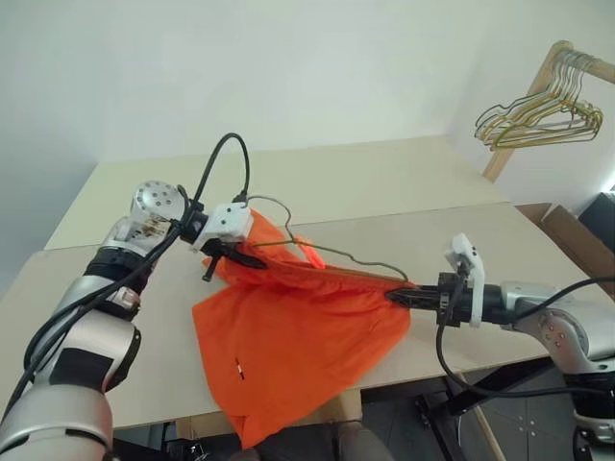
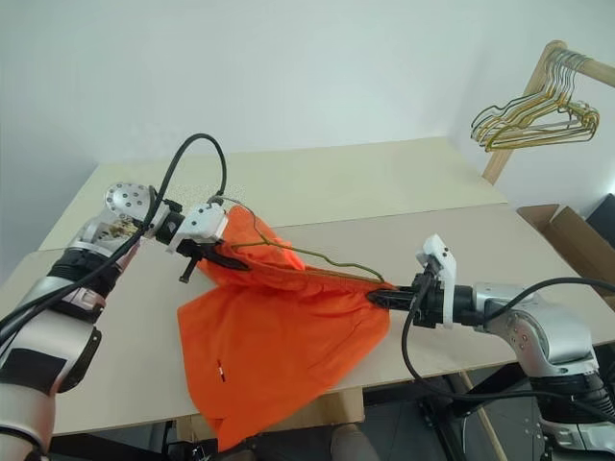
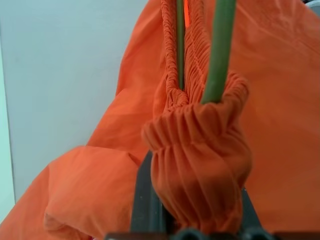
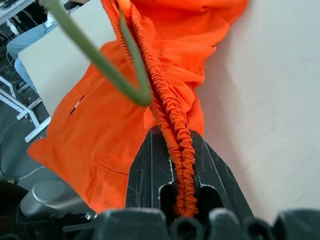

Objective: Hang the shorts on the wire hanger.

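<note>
left gripper (image 1: 233, 255): fingers clamping shut on one end of the orange shorts' (image 1: 293, 336) gathered waistband, with the wire running through the bunched cloth.
right gripper (image 1: 402, 297): black fingers (image 4: 150, 172) pinching closed on the other end of the ruched elastic.
shorts: bright, thin, crinkly fabric, waistband stretching taut between both grippers, legs draping over the table (image 1: 404, 182) edge.
wire hanger (image 1: 332, 248): thin olive-green wire lying along the waistband, hook curving up near the left gripper.
background: bunch of gold wire hangers (image 1: 538, 110) hanging on a wooden rail.
</note>
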